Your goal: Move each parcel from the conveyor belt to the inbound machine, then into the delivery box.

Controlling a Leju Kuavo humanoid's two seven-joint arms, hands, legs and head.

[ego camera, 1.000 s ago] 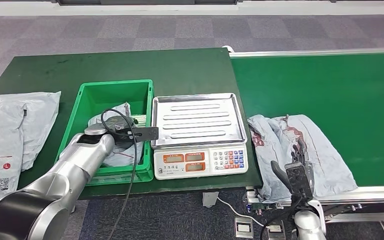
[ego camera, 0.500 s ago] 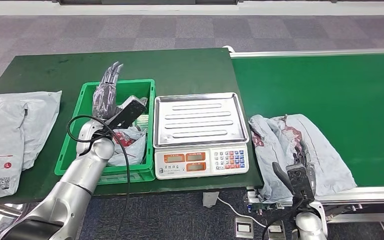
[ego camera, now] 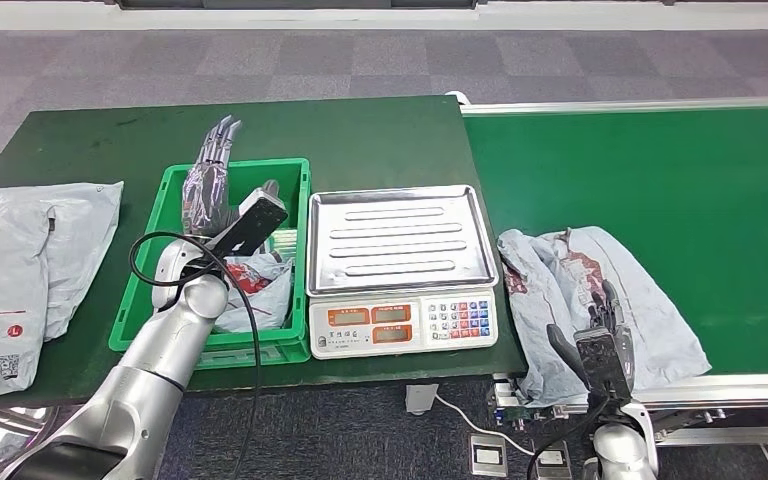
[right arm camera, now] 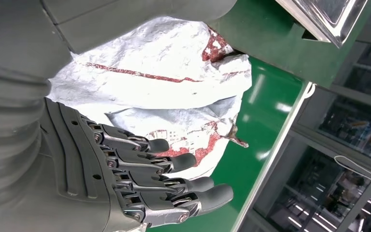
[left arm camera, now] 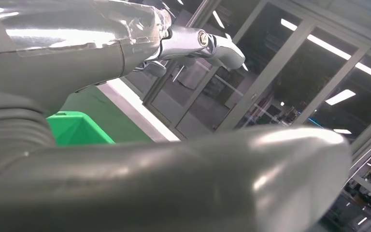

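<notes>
The robot's left hand [ego camera: 210, 180] was raised above the far end of the green plastic delivery box [ego camera: 156, 225], its dark fingers [ego camera: 219, 137] stretched out straight and apart, holding nothing. Down in that box lay a crumpled grey plastic parcel with red print [ego camera: 255, 285], pushed toward the corner nearest the scale. Just beside the box stood the inbound machine, a white electronic scale with a ribbed steel weighing tray [ego camera: 396, 240], orange displays and a coloured keypad, and its tray was bare. The right hand [ego camera: 600, 335] hung low at the near edge of the green conveyor belt [ego camera: 660, 170], over a flat, wrinkled grey plastic mailing bag with dark red markings [ego camera: 600, 285]. In the right wrist view its fingers [right arm camera: 174, 164] were extended and spread just above the bag [right arm camera: 164, 87]; whether the tips touched the plastic I could not quite make out, but nothing was clasped in them. At the left end of the dark green table [ego camera: 360, 140] lay a pile of pale grey mailer bags [ego camera: 20, 260], well apart from the box.
</notes>
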